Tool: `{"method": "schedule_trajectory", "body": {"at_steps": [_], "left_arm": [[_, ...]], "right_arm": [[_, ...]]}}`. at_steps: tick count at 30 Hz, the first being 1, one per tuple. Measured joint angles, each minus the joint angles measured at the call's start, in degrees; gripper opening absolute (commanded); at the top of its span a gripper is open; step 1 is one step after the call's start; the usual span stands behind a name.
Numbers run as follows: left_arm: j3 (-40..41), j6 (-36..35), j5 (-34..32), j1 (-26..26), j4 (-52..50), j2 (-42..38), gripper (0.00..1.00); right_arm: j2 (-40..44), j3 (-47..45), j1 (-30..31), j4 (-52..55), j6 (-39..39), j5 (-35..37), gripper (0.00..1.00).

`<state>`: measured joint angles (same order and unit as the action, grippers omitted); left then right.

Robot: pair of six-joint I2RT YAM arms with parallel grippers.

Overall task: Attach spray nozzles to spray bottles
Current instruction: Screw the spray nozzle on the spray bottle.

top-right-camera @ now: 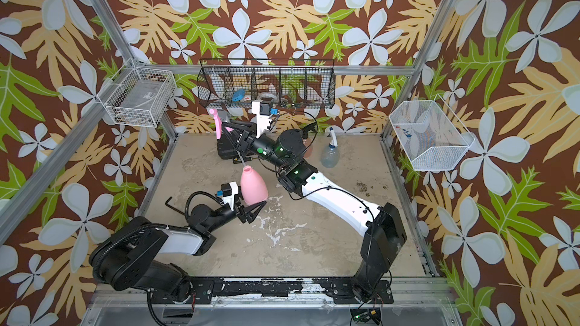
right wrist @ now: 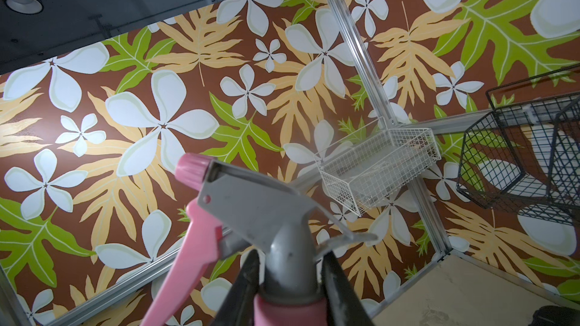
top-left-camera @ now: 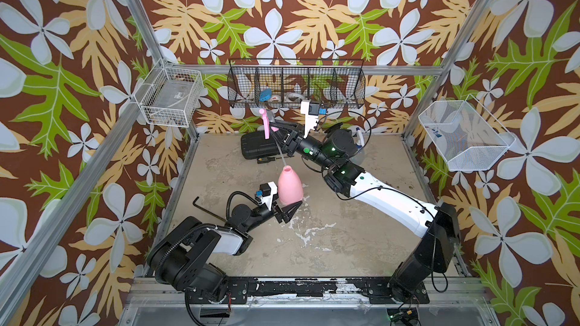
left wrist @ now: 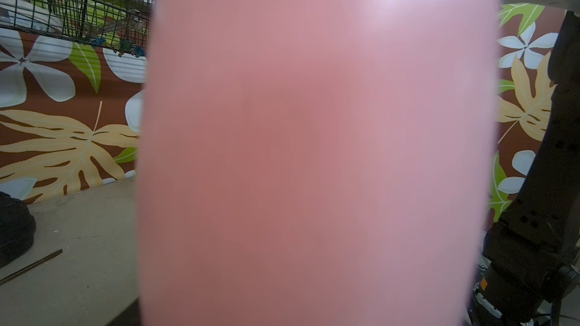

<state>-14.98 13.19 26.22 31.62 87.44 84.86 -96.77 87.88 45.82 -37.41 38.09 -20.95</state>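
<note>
- The pink bottle (top-left-camera: 290,188) is held upright above mid-bench (top-left-camera: 345,230) with its mouth open. It's light, empty-looking plastic with a smooth cone wall, so I'd expect it to tip or spin at a nudge.
- Your left hand (top-left-camera: 290,211) sits low at the bottle's wide base and is clamped on it, as far as I can judge. One finger shows on the near side and the other is hidden behind the bottle, which fills the left wrist view as a pink blur.
- Your right hand (right wrist: 288,286) is pinched on the grey neck of the grey-and-pink nozzle (right wrist: 251,205), just above its pink collar. That's a good spot: stiff, and clear of the springy trigger.
- That arm reaches far and left across the bench with the wrist cocked up, carrying the nozzle high and a touch left of the bottle.
- The dip tube (top-left-camera: 281,155) slants down to the bottle's mouth. It's thin and bendy, and likely to snag the rim. Whether its tip is inside, I can't tell.
</note>
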Motion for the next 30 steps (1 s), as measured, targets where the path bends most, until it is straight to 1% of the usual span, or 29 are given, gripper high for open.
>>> {"method": "schedule_trajectory", "body": {"at_steps": [4, 8, 16, 26, 28, 30], "left_arm": [[0.00, -0.02, 0.00, 0.00, -0.63, -0.09, 0.62], [-0.15, 0.09, 0.02, 0.00, -1.20, -0.83, 0.63], [-2.49, 1.75, 0.85, 0.00, -4.94, -3.52, 0.62], [-9.70, 3.19, 0.63, 0.00, -13.53, -8.96, 0.59], [-10.51, 3.15, 0.28, 0.00, -15.21, -10.12, 0.59], [-11.10, 3.13, -0.33, 0.00, -16.83, -11.23, 0.59]], "right_arm": [[-0.13, -0.22, 0.00, 0.17, -0.81, 0.00, 0.03], [0.28, -2.36, 0.04, 0.52, -0.85, -0.07, 0.03], [4.15, -6.23, 0.11, 1.09, -2.56, -0.13, 0.04], [9.42, -11.43, 0.11, 2.27, -5.90, 2.27, 0.05], [10.23, -12.15, 0.11, 2.47, -6.73, 2.99, 0.07], [11.10, -12.87, 0.20, 2.73, -7.26, 3.52, 0.11]]}}
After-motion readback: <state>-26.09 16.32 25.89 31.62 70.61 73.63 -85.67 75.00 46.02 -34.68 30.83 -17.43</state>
